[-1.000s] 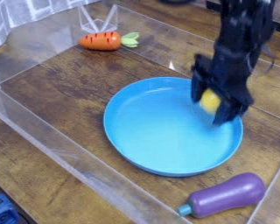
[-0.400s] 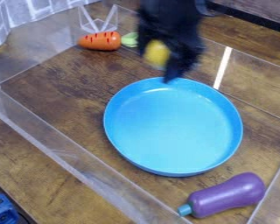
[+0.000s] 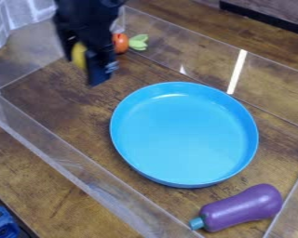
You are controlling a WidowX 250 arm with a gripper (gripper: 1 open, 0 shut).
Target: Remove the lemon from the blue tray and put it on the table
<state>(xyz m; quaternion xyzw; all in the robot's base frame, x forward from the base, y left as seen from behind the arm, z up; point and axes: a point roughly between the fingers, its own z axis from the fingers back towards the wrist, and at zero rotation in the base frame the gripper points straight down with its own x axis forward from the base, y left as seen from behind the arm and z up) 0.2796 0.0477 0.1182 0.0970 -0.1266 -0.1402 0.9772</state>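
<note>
The blue tray (image 3: 184, 132) lies empty in the middle of the dark wooden table (image 3: 64, 112). My gripper (image 3: 89, 63) hangs blurred above the table at the upper left, clear of the tray's rim and pointing steeply down. It is shut on the lemon (image 3: 79, 53), which shows only as a small yellow patch between the dark fingers. The lemon is off the table surface.
An orange carrot (image 3: 120, 41) with a green top lies just behind the gripper, partly hidden by it. A purple eggplant (image 3: 242, 206) rests at the lower right. Clear plastic walls (image 3: 40, 149) border the table on the left and front.
The gripper carried the lemon from over the tray's right rim up and leftward, past the tray's far edge, to above the table at the upper left.
</note>
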